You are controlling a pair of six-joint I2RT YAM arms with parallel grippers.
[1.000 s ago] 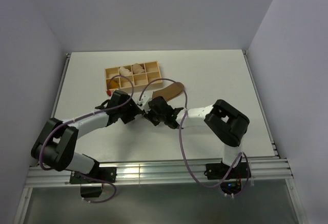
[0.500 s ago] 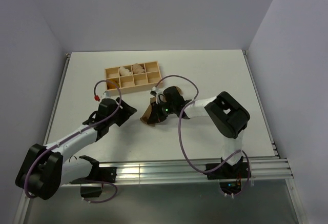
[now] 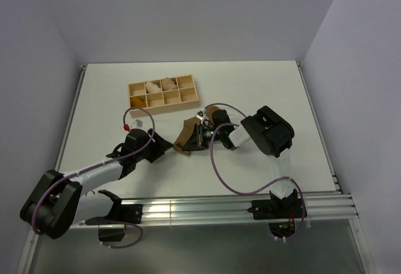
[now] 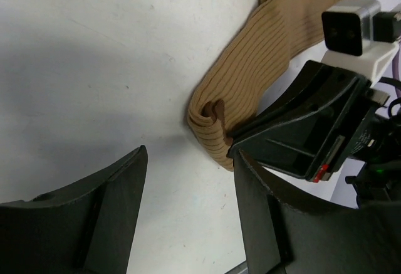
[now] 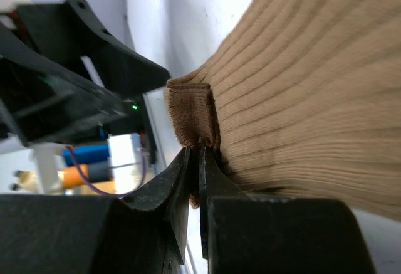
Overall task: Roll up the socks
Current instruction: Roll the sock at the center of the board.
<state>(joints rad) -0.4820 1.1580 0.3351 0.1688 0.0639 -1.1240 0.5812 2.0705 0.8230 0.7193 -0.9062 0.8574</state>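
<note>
One of the socks, olive-brown and ribbed, lies bunched on the white table in front of the tray. In the left wrist view the sock runs up to the right, its near end folded over. My right gripper is shut on the sock's darker cuff, pinched thin at the tips of the right gripper. My left gripper sits a little to the left of the sock and does not touch it. That left gripper is open over bare table. The mustard-orange sock cannot be made out for certain.
A wooden tray with several compartments stands behind the sock. It holds pale rolled bundles and something orange in its near-left cell. Walls close the table at the back and on both sides.
The left arm is still at the near left, off the sock, with its gripper open. The right gripper has swung round, and the once stretched-out sock is now gathered at it.
</note>
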